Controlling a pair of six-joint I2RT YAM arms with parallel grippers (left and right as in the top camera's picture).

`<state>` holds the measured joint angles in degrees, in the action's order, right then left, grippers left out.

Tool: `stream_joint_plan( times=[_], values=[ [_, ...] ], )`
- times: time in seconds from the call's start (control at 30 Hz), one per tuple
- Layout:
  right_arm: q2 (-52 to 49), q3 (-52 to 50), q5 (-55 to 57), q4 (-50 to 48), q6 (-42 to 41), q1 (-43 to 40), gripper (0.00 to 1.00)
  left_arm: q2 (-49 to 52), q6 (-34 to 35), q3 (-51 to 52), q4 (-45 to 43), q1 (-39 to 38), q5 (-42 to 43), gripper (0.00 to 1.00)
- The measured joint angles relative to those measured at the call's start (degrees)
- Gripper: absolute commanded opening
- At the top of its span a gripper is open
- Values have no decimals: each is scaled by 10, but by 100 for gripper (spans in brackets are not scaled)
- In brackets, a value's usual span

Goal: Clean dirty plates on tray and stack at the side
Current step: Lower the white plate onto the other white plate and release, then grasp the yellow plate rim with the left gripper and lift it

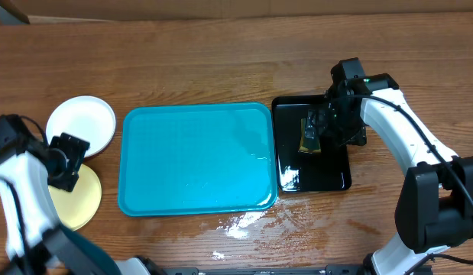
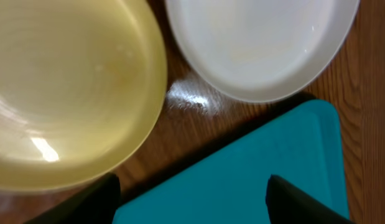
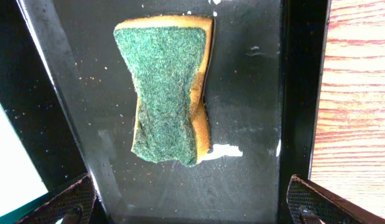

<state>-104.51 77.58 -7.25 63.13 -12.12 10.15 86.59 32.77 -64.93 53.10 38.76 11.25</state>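
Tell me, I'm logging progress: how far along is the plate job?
Done: the teal tray holds no plates; the white plate and yellow plate lie left of it. In hand: nothing; left gripper and right gripper are open, the sponge lying on the black tray. Left: the plates lie side by side, unstacked.

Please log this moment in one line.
teal tray: no plates | white plate, yellow plate: beside it, unstacked | sponge: in black tray | left pincer, right pincer: open

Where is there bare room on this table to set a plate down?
The teal tray is bare all over. The table is bare behind both trays. Crowded: the left side, with white plate, yellow plate and left tool; the black tray, with sponge under the right tool.
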Motion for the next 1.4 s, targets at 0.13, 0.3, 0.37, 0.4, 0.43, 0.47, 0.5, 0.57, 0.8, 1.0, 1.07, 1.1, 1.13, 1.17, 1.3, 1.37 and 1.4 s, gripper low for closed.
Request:
stream_joint_plan(
  times=[0.13, 0.3, 0.37, 0.4, 0.43, 0.47, 0.5, 0.57, 0.8, 1.0, 1.07, 1.1, 1.13, 1.17, 1.3, 1.37, 1.4],
  values=[
    [0, 0, 0, 0, 0, 0, 100, -116, 20, 16, 56, 2, -37, 55],
    [0, 0, 0, 0, 0, 0, 100, -161, 73, 138, 48, 53, -123, 45],
    [0, 0, 0, 0, 0, 0, 100, -156, 76, 177, 22, 96, -139, 43],
    [0, 0, 0, 0, 0, 0, 100, -151, 75, 187, 16, 111, -146, 41],
    [0, 0, 0, 0, 0, 0, 100, -147, 71, 194, 9, 128, -148, 41],
    [0, 0, 0, 0, 0, 0, 100, -141, 68, 197, 4, 145, -150, 41],
    [0, 0, 0, 0, 0, 0, 100, -132, 63, 198, -5, 160, -151, 41],
    [0, 0, 0, 0, 0, 0, 100, -117, 60, 198, -15, 181, -155, 38],
    [0, 0, 0, 0, 0, 0, 100, -21, 54, 199, -113, 202, -160, 26],
    [0, 0, 0, 0, 0, 0, 100, 23, 51, 199, -147, 202, -163, 15],
    [0, 0, 0, 0, 0, 0, 100, 30, 50, 199, -151, 202, -165, 14],
    [0, 0, 0, 0, 0, 0, 100, 37, 50, 199, -156, 202, -169, 9],
    [0, 0, 0, 0, 0, 0, 100, 41, 50, 199, -157, 202, -172, 5],
    [0, 0, 0, 0, 0, 0, 100, 45, 50, 198, -159, 202, -174, 4],
    [0, 0, 0, 0, 0, 0, 100, 46, 50, 193, -161, 202, -180, 4],
    [0, 0, 0, 0, 0, 0, 100, 47, 50, 192, -161, 202, -186, 8],
    [0, 0, 0, 0, 0, 0, 100, 47, 49, 192, -161, 202, -191, 8]
  ],
)
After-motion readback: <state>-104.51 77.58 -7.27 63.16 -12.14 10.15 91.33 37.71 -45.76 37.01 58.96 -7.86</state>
